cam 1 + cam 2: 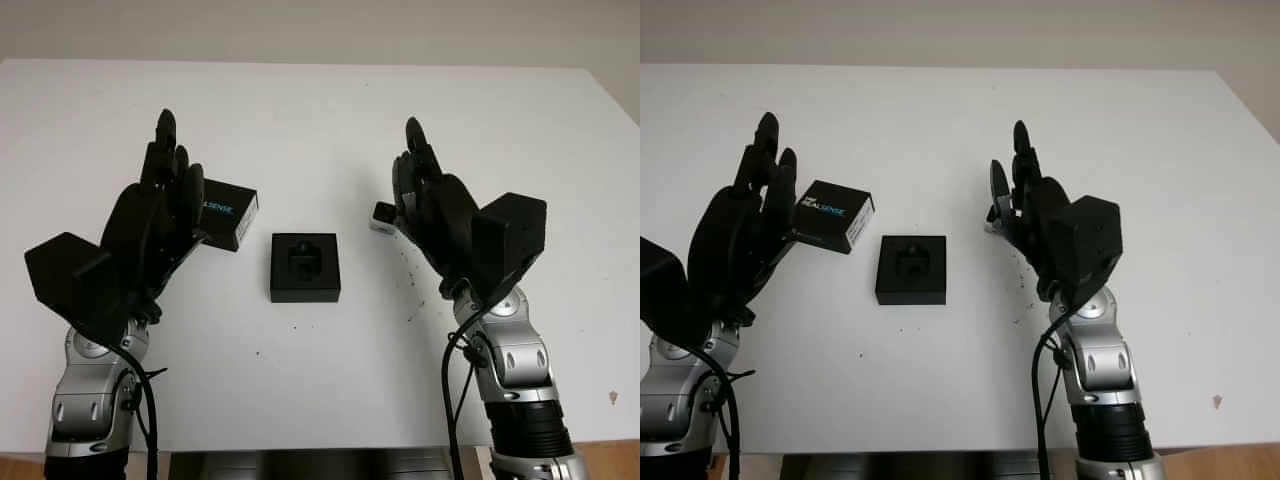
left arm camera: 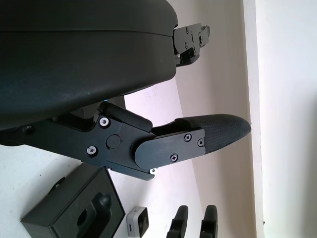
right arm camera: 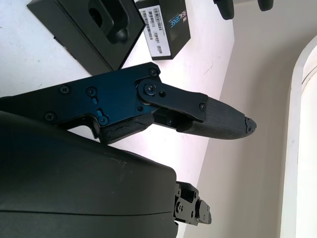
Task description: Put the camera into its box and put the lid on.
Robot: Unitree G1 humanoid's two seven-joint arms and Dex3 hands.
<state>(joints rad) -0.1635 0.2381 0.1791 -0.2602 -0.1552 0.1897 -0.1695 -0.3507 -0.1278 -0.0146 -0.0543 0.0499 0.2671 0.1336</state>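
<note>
The black box base (image 1: 305, 267) lies at the table's middle with its foam insert showing and nothing in it. Its black lid (image 1: 229, 215), printed with white and blue lettering, lies just left of the base. A small silver camera (image 1: 383, 216) sits on the table to the right of the base, partly hidden behind my right hand (image 1: 412, 160). That hand is open and raised beside the camera, holding nothing. My left hand (image 1: 175, 160) is open too, raised at the lid's left end and covering part of it. The left wrist view shows the base (image 2: 74, 210) and the camera (image 2: 137, 222).
The white table (image 1: 320, 110) stretches far back behind the objects. Dark specks (image 1: 410, 280) dot its surface near the right arm. The table's front edge runs just before both forearms.
</note>
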